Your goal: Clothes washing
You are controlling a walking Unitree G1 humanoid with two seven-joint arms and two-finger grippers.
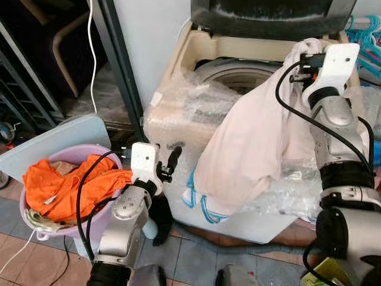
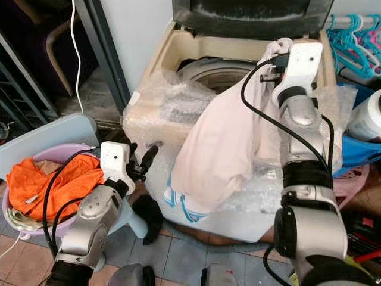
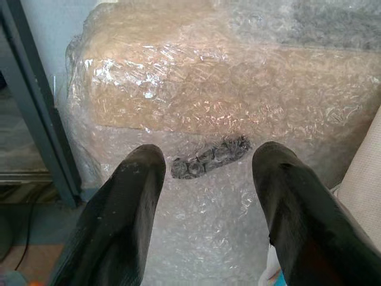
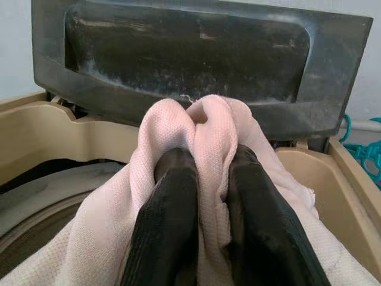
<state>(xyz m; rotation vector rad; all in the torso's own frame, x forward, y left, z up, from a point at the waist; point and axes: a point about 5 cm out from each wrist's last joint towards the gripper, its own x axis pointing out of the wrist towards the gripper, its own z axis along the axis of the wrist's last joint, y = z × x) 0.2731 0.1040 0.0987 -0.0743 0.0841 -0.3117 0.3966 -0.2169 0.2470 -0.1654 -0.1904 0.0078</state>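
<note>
A top-loading washing machine (image 1: 178, 119), wrapped in bubble wrap, stands ahead with its dark lid (image 1: 268, 18) raised and the drum mouth (image 1: 238, 74) showing. My right gripper (image 4: 205, 179) is shut on a pale pink garment (image 1: 250, 149), holding it up by a bunch over the machine's right rim; the cloth hangs down the front, with blue-striped trim at its lower edge. My left gripper (image 3: 205, 173) is open and empty, low beside the machine's front left corner. To its left a lilac basket (image 1: 74, 156) holds orange clothes (image 1: 65, 185).
A dark metal frame post (image 1: 122, 65) and a white cable (image 1: 92, 53) stand left of the machine. Teal hangers (image 2: 354, 42) and a blue tub (image 2: 363, 149) are at the right. Tiled floor (image 1: 36, 262) lies below.
</note>
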